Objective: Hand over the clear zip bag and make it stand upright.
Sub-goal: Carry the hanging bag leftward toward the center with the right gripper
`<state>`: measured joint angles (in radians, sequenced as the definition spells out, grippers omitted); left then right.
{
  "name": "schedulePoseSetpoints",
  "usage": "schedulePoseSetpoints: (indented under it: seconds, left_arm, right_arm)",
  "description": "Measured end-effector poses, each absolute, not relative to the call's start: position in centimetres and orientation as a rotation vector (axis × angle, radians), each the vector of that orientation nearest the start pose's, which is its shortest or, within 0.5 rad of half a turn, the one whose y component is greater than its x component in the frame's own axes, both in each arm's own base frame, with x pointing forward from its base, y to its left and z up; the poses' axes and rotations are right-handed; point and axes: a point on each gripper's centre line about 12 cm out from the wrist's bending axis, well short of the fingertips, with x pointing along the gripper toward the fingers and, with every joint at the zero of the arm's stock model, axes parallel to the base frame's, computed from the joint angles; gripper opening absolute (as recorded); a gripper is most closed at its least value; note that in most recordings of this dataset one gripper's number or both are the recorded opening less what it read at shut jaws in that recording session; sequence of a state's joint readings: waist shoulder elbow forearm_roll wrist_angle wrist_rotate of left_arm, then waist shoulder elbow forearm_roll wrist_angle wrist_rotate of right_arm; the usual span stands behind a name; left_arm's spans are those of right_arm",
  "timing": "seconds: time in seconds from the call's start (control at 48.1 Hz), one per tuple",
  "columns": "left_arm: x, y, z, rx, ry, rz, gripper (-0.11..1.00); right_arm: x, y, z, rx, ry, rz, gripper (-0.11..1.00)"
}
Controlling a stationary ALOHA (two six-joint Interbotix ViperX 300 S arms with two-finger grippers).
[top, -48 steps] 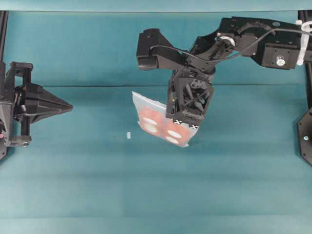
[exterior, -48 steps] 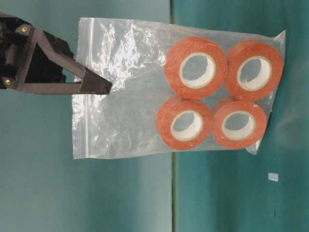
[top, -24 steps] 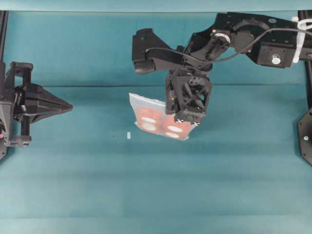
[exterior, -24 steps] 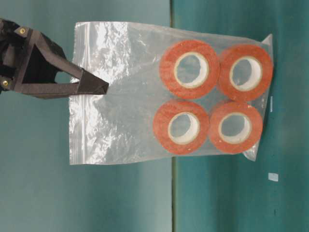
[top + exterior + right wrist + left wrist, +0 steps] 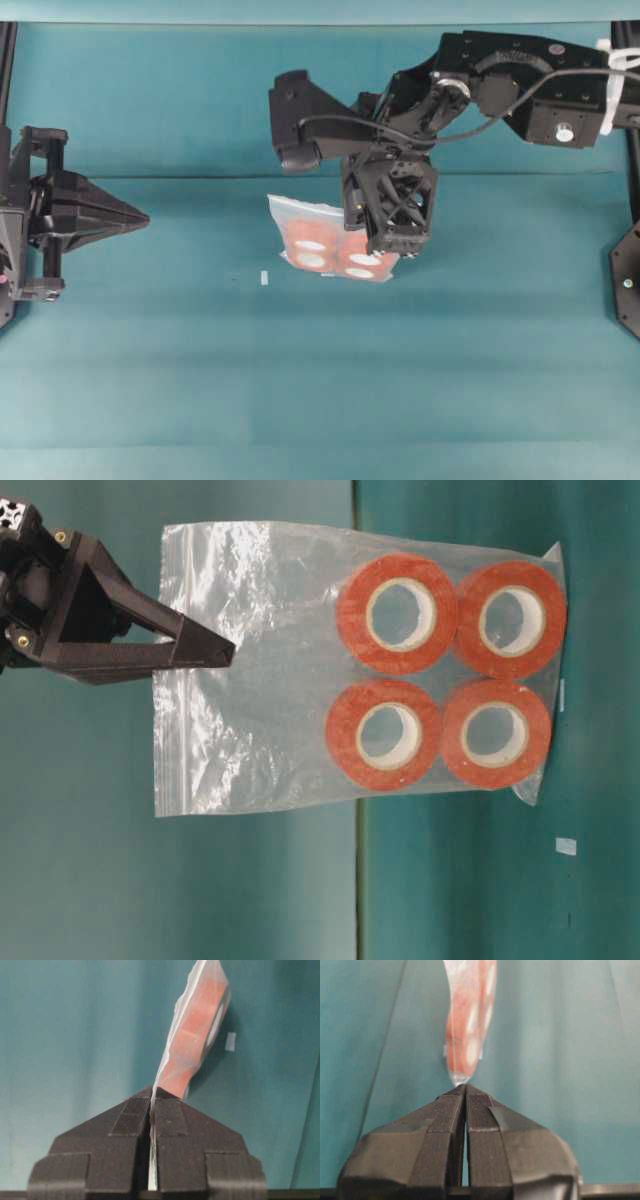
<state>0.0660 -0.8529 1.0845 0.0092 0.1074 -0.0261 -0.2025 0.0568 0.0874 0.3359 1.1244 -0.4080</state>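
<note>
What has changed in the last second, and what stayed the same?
The right gripper, shut on the clear zip bag, swung it more edge-on to the overhead camera; from table level its tilt levelled out. The left gripper stayed shut, apart at the left.

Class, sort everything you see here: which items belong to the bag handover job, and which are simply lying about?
Belongs to the job:
- roughly square clear plastic zip bag holding four orange rolls
- right tool, shut on the bag
- left tool, shut, empty

Lying about:
- small white scrap on the teal cloth
</note>
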Motion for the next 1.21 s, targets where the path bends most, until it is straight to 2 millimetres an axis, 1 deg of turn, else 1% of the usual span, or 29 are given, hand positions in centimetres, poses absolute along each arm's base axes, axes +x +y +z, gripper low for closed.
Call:
schedulePoseSetpoints:
  seconds: [0.25,0.603,0.832,1.206]
  left_arm:
    - [21.61,1.44,26.16,-0.029,0.335,0.069,-0.01]
    - [21.64,1.44,26.14,-0.028,0.335,0.069,-0.01]
    - [21.64,1.44,26.14,-0.031,0.335,0.069,-0.01]
    - [22.44,1.49,25.44,-0.033,0.352,0.07,-0.01]
  right_arm:
    - [40.93,-4.54,27.5,0.049,1.173,0.261,0.0]
    - [41.72,-4.27,27.9,-0.031,1.149,0.311,0.0]
    - [41.64,-4.12,27.82,-0.047,1.161,0.323,0.01]
    - [41.59,-4.12,27.73,-0.074,1.171,0.317,0.0]
